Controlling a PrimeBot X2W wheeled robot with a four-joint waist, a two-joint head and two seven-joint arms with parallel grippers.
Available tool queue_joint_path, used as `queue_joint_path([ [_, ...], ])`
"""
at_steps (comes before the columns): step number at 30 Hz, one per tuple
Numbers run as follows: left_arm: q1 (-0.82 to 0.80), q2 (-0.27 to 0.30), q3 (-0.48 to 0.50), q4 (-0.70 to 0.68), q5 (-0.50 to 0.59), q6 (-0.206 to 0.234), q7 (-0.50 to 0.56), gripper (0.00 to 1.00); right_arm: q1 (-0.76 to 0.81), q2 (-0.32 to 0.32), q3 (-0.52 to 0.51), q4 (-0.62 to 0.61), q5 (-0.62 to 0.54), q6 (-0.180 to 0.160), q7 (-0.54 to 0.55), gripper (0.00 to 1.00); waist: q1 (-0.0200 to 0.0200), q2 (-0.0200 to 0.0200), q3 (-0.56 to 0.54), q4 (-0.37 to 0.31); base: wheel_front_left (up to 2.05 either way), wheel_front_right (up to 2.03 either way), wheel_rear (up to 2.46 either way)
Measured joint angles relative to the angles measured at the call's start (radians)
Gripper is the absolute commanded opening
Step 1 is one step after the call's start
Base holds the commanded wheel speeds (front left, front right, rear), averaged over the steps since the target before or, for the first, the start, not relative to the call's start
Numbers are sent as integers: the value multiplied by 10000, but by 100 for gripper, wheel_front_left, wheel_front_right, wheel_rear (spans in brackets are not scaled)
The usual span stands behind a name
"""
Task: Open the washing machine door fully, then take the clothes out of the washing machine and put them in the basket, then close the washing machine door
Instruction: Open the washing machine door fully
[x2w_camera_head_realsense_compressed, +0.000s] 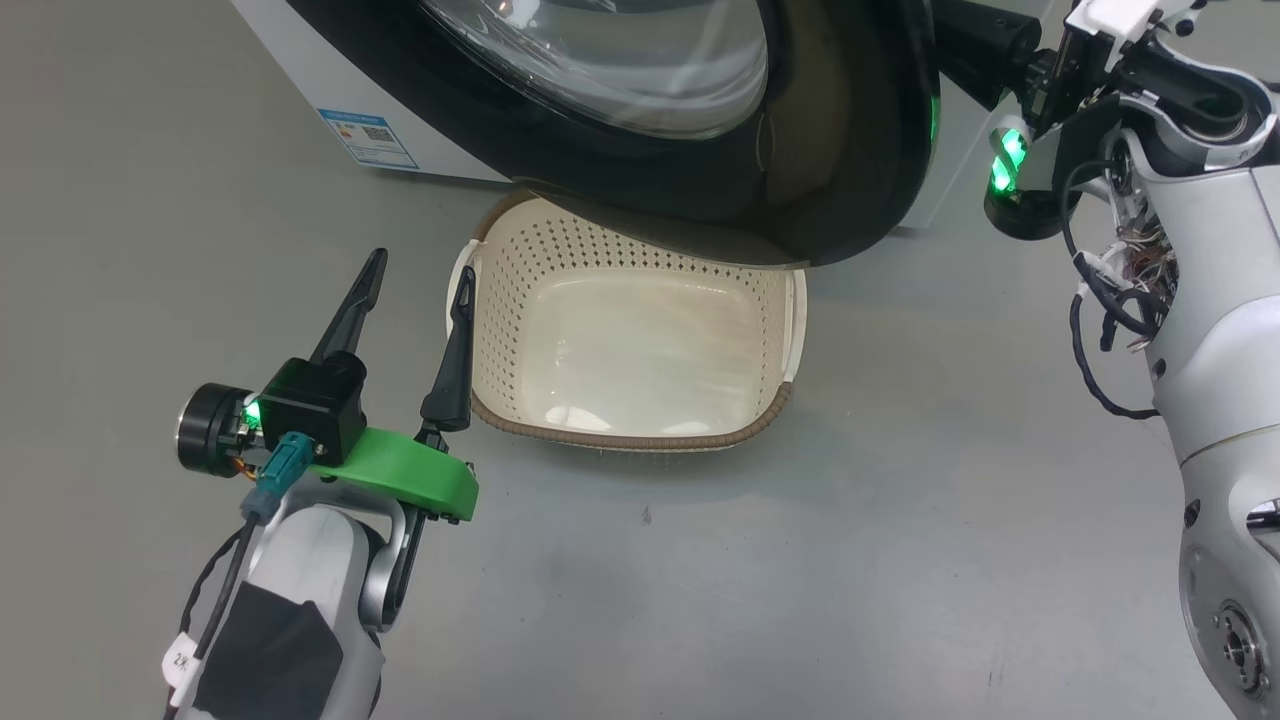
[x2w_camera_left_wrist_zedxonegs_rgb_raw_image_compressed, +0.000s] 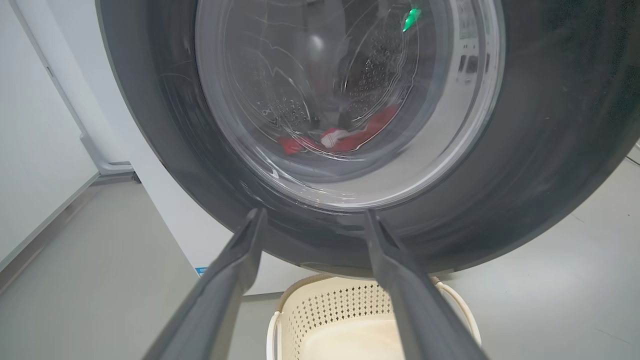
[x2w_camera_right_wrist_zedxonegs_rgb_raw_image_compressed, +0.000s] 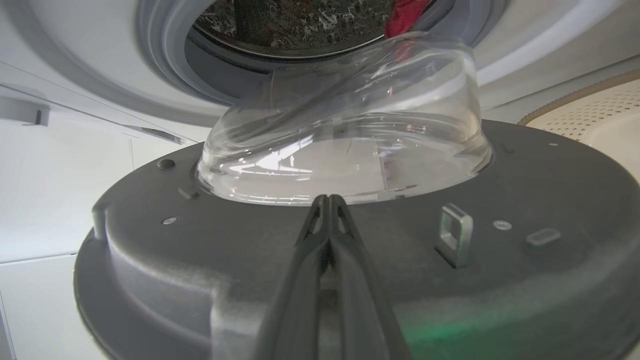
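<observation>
Black door (x2w_camera_head_realsense_compressed: 850, 150) part-open, its inner face just ahead of right claw (x2w_camera_right_wrist_zedxonegs_rgb_raw_image_compressed: 327, 198), pinched shut. Advise steady outward push; left claw (x2w_camera_head_realsense_compressed: 422, 265) wide, empty.

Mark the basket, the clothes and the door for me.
basket (x2w_camera_head_realsense_compressed: 620, 440), head view, near rim.
clothes (x2w_camera_left_wrist_zedxonegs_rgb_raw_image_compressed: 361, 140), left wrist view, red fabric behind the glass.
door (x2w_camera_right_wrist_zedxonegs_rgb_raw_image_compressed: 225, 260), right wrist view, dark inner face.
</observation>
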Motion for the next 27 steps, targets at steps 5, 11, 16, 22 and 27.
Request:
queue_joint_path([
  [5,70,-2,-35,79,0,0,0,100,325,77,92,-13,69,82,255,0,0,0,-221,39,0,0,0],
  [11,201,0,-58,217,0,0,0,100,807,236,314,-146,201,86,662,0,0,0,-515,120,0,0,0],
  [16,270,0,-88,383,0,-2,0,100,1163,290,499,-336,205,107,913,0,0,0,-739,221,0,0,0],
  [22,474,0,-109,546,-15,0,0,100,1714,324,857,-581,347,169,1267,0,0,0,-1058,461,0,0,0],
  [27,594,2,-123,654,-19,0,0,100,2077,378,1114,-800,349,169,1388,0,0,0,-1235,695,0,0,0],
])
